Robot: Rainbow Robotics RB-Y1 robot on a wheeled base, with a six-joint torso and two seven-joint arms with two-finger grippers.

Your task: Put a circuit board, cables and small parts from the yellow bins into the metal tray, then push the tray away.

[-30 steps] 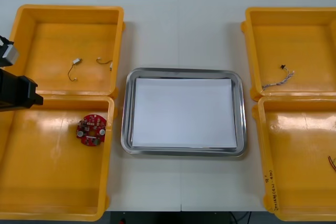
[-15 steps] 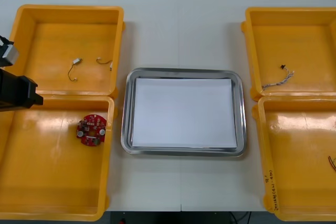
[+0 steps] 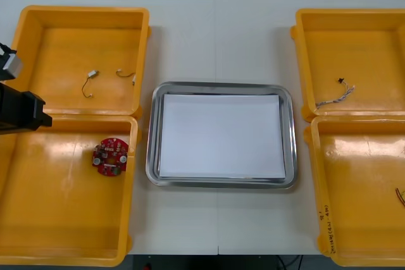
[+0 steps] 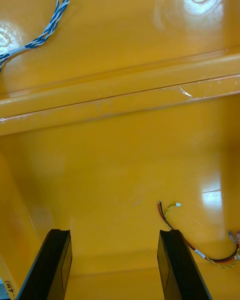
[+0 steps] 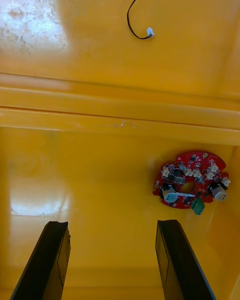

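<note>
Metal tray [image 3: 152,156]: nothing loaded, every step pending.
Left tool [image 5: 112,225]: released, round red circuit board [image 5: 190,180] just beyond one finger.
Right tool [image 4: 115,232]: released, red and yellow cable [image 4: 199,253] beside one finger.

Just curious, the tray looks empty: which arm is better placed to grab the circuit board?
Left. The left gripper, open, hangs over the yellow bin holding the circuit board; the right gripper is to the right of the tray.

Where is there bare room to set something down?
The metal tray is bare across its whole white inside. Table strips beyond and before it are bare too. Near left bin: free except the round red circuit board by its tray-side wall. Tightest: far left bin, two cables mid-floor.
</note>
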